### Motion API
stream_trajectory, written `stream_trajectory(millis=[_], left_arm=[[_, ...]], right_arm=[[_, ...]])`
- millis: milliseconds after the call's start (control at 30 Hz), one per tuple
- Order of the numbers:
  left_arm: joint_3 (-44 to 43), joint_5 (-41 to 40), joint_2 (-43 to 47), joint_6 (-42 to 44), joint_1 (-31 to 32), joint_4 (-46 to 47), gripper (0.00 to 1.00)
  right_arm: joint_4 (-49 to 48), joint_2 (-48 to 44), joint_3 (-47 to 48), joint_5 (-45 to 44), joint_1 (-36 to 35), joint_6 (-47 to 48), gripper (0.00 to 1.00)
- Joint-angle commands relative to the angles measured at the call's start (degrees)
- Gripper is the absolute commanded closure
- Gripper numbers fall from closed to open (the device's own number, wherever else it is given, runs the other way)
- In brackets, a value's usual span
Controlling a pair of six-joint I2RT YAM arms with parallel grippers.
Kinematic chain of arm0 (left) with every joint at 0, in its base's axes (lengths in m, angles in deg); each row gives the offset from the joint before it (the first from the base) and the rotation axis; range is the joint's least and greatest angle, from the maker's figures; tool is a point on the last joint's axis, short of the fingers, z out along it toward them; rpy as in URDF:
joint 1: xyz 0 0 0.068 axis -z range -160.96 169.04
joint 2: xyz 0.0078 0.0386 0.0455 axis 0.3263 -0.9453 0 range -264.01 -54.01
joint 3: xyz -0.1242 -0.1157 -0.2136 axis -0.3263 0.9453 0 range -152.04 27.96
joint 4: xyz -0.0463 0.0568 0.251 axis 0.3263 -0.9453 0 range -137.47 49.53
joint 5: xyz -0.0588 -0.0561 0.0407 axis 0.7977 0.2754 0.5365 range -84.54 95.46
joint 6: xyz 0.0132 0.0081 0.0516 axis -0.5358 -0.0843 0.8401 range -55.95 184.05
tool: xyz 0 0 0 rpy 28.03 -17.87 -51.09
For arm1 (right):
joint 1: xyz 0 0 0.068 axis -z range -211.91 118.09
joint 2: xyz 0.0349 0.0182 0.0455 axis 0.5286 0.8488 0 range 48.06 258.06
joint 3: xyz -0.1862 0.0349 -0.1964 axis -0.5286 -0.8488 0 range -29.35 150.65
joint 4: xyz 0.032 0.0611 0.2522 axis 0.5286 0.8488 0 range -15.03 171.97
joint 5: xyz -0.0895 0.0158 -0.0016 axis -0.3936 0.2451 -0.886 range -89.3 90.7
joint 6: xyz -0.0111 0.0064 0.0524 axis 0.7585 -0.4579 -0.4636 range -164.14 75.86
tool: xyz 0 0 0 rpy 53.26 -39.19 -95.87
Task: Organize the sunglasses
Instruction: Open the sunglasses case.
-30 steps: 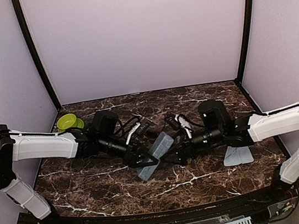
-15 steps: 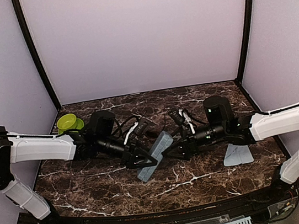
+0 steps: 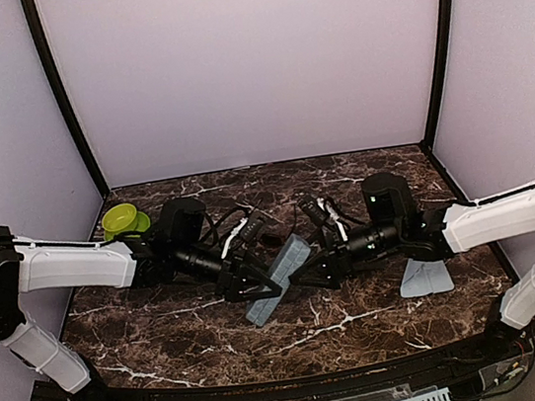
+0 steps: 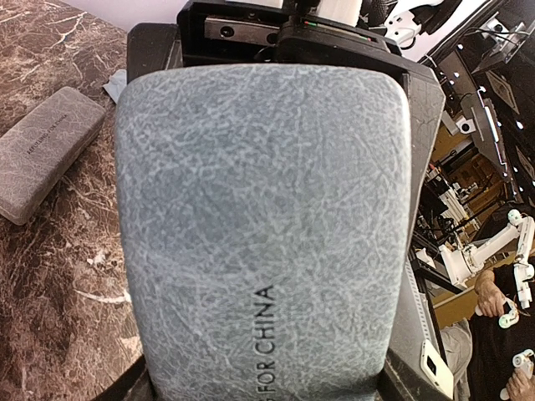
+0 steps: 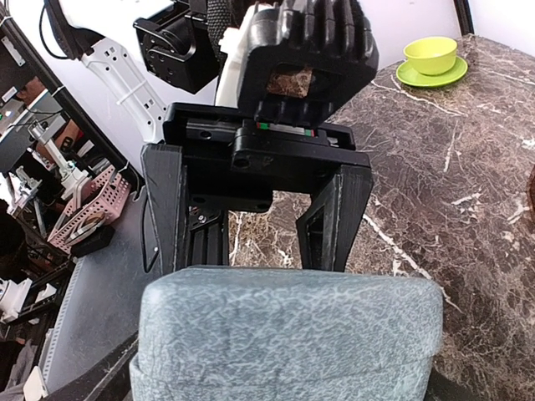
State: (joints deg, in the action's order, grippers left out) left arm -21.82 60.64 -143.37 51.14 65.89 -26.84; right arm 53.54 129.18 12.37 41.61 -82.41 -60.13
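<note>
A: Sunglasses, where?

B: I can't tell from these cameras, nor whether they're inside the blue-grey case [image 3: 282, 266], which looks shut. So which way they point and their long axis: unknown.

A: And the case?

B: Middle of the bench [image 3: 218, 342], between the two arms. Its long axis runs diagonally, near-left to far-right. I can't tell if it lies flat.

A: Grippers?

B: The left gripper [image 3: 256, 284] is clamped across the case, fingers flush on both long sides in its wrist view. The right gripper [image 3: 310, 276] comes in from the other side with its jaws wide and the case between them. Whether it's actually pinching, can't tell.

A: Step?

B: My guess is opening the case: one holds the base, the other lifts the lid.

A: How would the glasses handle?

B: Judging by type: thin frames, so light, bendy and easy to crush, with slick lenses that scratch. Take them at the bridge or at an arm near the hinge, with a gentle pinch, never on the lenses.

A: Anything else?

B: A second case [image 4: 46, 154] lies on the marble. There's a pale cloth [image 3: 425, 278] toward the right edge and a green cup [image 3: 121, 218] at the far-left corner.
</note>
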Motion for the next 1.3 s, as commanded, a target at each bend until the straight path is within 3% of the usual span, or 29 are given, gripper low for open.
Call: stream_trajectory(millis=[0,333,667,733,967,1267], left_arm=[[0.21,1.45,0.71,0.16,0.52,2.17,0.96],[-0.38,0.55,0.31,1.21,0.87,0.98,0.96],[-0.36,0.16,0.39,1.57,0.96,0.66,0.94],[-0.36,-0.23,0.49,1.42,0.96,0.75,0.9],[0.62,-1.4,1.45,0.47,0.96,2.23,0.57],[0.32,-1.97,1.08,0.56,0.96,1.93,0.43]], right_arm=[[-3.53,1.17,0.92,1.36,0.23,-1.31,0.16],[-4.74,1.71,0.98,1.43,0.23,-3.16,0.19],[-5.44,2.18,0.65,2.6,0.18,-3.3,0.41],[-5.38,2.03,0.62,2.78,0.23,-3.18,0.46],[-4.17,1.2,0.57,3.36,0.31,-1.86,0.58],[-3.93,1.13,0.89,4.47,0.49,-0.96,0.62]])
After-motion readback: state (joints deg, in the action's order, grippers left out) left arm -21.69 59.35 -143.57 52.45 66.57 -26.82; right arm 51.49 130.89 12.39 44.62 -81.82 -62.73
